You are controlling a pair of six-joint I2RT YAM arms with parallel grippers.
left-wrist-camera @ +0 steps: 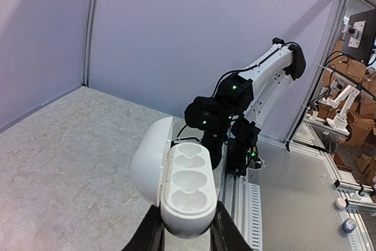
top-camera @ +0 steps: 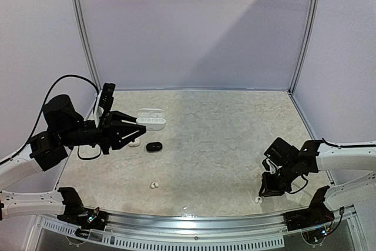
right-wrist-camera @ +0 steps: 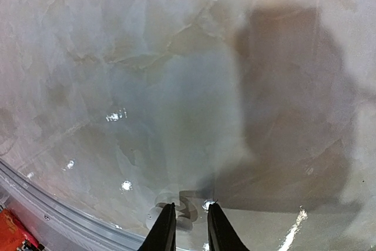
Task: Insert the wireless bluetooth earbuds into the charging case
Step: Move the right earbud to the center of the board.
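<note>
Hovering low at the near rim of the table (top-camera: pixel 194 213), my right gripper (right-wrist-camera: pixel 190 206) has its fingers narrowly parted at a white earbud (top-camera: pixel 257 200). Whether they pinch it I cannot tell. Margin is slim here, as the edge rail sits just beside. A second white earbud (top-camera: pixel 155 185) lies loose further in. Beyond it, my left gripper (left-wrist-camera: pixel 187 233) pinches the open charging case (left-wrist-camera: pixel 185 186) aloft, its wells showing empty. Judgement: nothing seated yet, and there is ample bare surface between the arms.

A blurred white earbud (right-wrist-camera: pixel 154 214) sits half hidden behind the right gripper (right-wrist-camera: pixel 189 208).
</note>
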